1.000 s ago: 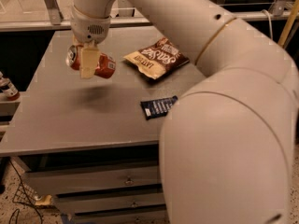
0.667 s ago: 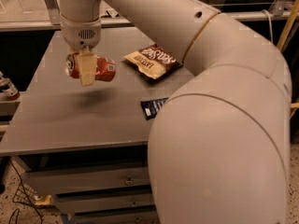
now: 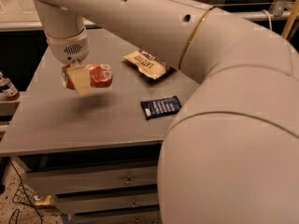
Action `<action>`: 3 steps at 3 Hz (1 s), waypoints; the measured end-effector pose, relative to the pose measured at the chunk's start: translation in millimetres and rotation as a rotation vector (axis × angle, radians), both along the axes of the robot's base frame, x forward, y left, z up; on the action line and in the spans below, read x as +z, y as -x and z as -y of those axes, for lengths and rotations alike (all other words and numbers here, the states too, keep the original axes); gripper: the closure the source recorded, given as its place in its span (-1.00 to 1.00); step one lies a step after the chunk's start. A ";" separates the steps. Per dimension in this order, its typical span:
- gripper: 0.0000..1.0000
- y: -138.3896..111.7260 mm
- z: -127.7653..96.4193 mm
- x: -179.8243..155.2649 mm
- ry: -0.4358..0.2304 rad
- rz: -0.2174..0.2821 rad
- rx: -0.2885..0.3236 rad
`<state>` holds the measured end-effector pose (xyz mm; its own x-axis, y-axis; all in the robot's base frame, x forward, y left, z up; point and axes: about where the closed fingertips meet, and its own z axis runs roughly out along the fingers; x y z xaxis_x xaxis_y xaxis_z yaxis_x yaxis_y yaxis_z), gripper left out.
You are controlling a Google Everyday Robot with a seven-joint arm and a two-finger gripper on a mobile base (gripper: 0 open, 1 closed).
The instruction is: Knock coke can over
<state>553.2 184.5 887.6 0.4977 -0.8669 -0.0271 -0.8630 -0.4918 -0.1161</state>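
As it hangs now, can (image 3: 97, 76): on its side, long axis left-right, off the table (image 3: 60, 125), shadow on the top right under it; sits over the back-left part.
gripper (image 3: 83, 87): clamped on the can, one cream finger (image 3: 78, 76) across its front, the other hidden behind; wrist directly above.
why sideways: my read, axis is already level, so laying it down flat counts as knocked over; no tipping left to do.
next: I'd say a low release; round body may roll toward the front or back edge.
bag (image 3: 145, 64): back-right of can, apart, partly under the arm (image 3: 210, 55).
bar (image 3: 161, 107): front-right, well apart, flat.
table: grey, matte, drawers (image 3: 126, 181) below.
room: dim; bottle (image 3: 7, 88) on a ledge far left, cables (image 3: 18, 204) on speckled floor.
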 end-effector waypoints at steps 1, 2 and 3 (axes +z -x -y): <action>1.00 6.7 3.8 -14.3 -0.012 0.037 -0.077; 1.00 10.4 4.8 -30.1 -0.033 0.034 -0.119; 0.50 10.2 3.6 -31.4 -0.034 0.036 -0.117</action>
<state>543.0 180.8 856.2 0.3939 -0.9182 -0.0417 -0.9094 -0.3828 -0.1627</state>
